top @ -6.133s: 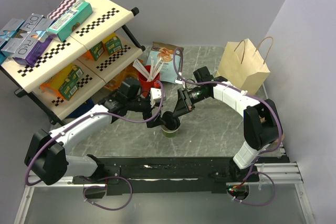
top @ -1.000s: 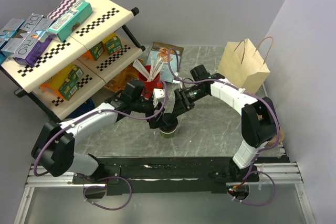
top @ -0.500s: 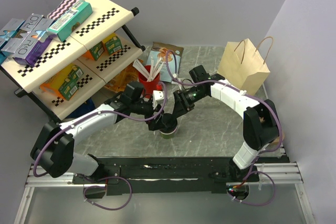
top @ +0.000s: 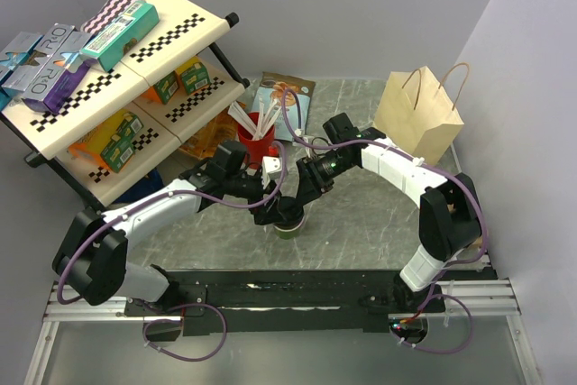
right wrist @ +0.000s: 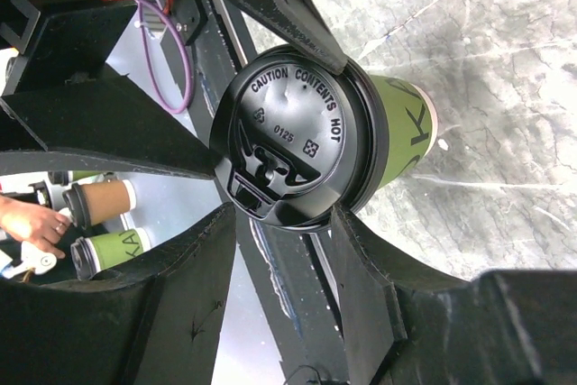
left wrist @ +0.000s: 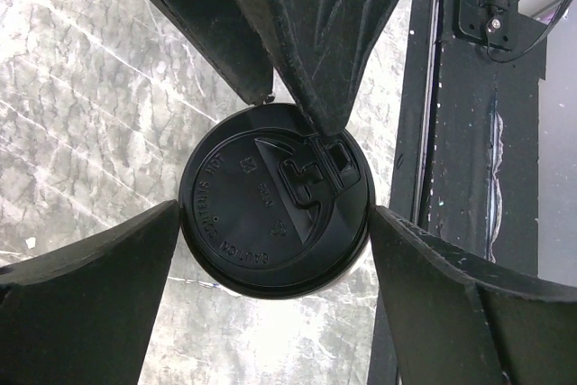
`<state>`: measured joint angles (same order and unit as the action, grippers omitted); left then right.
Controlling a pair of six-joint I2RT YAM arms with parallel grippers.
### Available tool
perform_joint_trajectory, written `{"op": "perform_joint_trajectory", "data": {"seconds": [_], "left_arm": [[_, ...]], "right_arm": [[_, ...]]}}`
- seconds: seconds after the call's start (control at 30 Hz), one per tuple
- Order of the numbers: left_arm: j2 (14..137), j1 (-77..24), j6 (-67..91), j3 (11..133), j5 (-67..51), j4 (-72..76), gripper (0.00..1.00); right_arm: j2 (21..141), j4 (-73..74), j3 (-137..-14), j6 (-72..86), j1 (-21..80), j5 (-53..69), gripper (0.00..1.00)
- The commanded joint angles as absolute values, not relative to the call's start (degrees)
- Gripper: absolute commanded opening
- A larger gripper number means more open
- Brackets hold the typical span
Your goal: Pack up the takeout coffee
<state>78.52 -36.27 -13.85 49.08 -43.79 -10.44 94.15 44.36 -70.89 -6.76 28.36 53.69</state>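
Right gripper [right wrist: 297, 182] pressed on the lid's edge; left gripper [left wrist: 270, 232] spread wide, holding the lid on both sides. Cup [top: 290, 223] upright near table's [top: 361, 223] front edge, long axis vertical, lid up.

Dark-green paper cup [right wrist: 397, 128] under a black lid [left wrist: 275, 214]; red cup [top: 255, 145] with white stirrers [top: 243, 118]; tan paper bag [top: 417, 120]; cream shelf [top: 135, 69] with black-and-white checked strips; grey marbled table [top: 361, 223]

A mock café or shop set in a lab: a checkered shelf [top: 117, 69] of snack boxes, a paper bag [top: 419, 119], plain grey walls, a marble-look table [top: 361, 223].
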Motion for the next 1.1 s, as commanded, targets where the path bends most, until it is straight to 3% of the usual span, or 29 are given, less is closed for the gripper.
{"op": "perform_joint_trajectory", "data": {"seconds": [0.0,1.07], "left_arm": [[77.1,-36.6,-14.5,49.5,-46.3,-10.4,0.9],[74.3,-36.7,-15.4,49.7,-48.0,-12.7,0.82]], "right_arm": [[91.1,45.2,-71.2,-7.6,28.8,53.7,0.53],[91.0,45.1,-71.9,-9.1,28.7,51.0,0.55]]}}
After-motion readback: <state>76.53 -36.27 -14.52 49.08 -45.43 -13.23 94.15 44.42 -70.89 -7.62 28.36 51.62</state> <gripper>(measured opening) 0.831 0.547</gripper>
